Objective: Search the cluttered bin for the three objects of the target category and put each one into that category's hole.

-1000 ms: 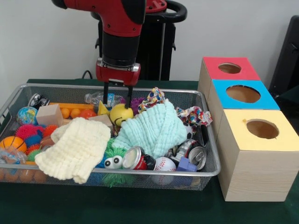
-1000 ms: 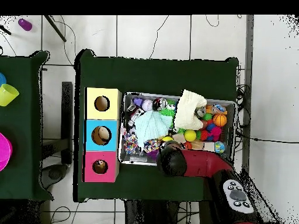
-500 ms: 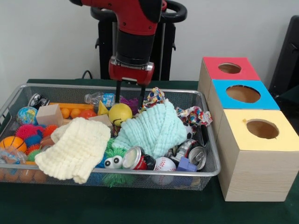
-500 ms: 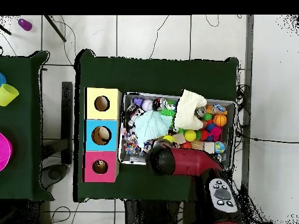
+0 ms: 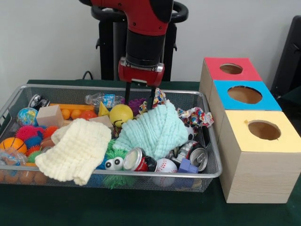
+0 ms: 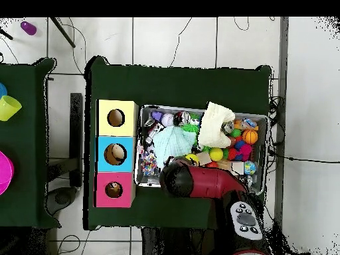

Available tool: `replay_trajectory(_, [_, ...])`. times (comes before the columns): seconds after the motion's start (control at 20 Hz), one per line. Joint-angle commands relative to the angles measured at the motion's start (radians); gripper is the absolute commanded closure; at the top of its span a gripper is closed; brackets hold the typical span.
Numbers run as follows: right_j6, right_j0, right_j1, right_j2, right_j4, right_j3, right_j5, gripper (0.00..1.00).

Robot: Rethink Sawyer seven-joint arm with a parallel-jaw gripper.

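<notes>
Where clutter fills it, silver wire-mesh bin, rectangular.

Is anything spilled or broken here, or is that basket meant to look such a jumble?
Nothing looks spilled or broken. The wire basket is a heap: two cloths, a cream one and a mint one, lie over balls, cans and spiky toys. The cream cloth hangs over the rim. The three boxes stand in a neat row beside it.

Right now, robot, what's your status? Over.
End effector open, empty, above the bin's back edge. Target category unclear; nothing picked. Mint cloth and cream cloth cover toys underneath.
</notes>
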Motion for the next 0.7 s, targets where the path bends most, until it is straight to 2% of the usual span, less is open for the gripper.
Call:
replay_trajectory(0.05, [0.183, -0.031, 0.060, 0.020, 0.040, 0.026, -0.056, 0.00])
replay_trajectory(0.2, [0.186, -0.037, 0.050, 0.019, 0.030, 0.057, -0.081, 0.00])
replay_trajectory(0.7, [0.151, -0.094, 0.064, 0.023, -0.018, 0.087, -0.147, 0.00])
